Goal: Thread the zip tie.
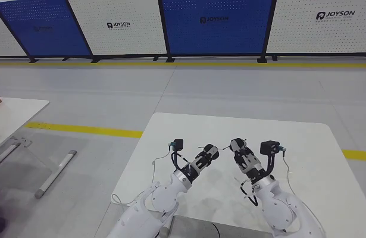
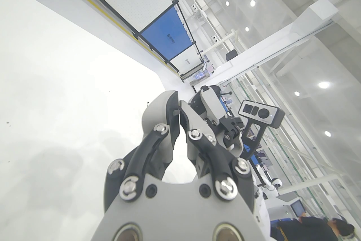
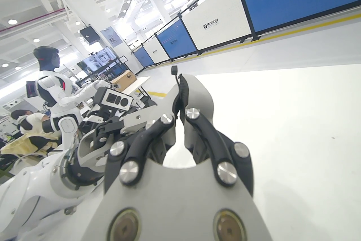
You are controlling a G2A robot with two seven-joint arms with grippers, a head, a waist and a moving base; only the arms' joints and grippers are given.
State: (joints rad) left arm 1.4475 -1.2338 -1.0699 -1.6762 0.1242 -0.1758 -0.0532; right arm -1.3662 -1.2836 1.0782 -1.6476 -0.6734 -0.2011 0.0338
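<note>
Top view: left claw (image 1: 211, 150) and right claw (image 1: 235, 144) hang near each other over the desk (image 1: 302, 154), well apart from its far and right edges. Left wrist view: left claw fingers pressed together, right claw just beyond. Right wrist view: right claw clamped on zip tie (image 3: 174, 70), head poking past the fingertips.

Both over the table (image 1: 302, 172), mid-depth: left gripper (image 1: 209, 153) left of table centre, right gripper (image 1: 236, 144) near table centre, just beside it. Zip tie (image 3: 175, 71) in right gripper.
</note>
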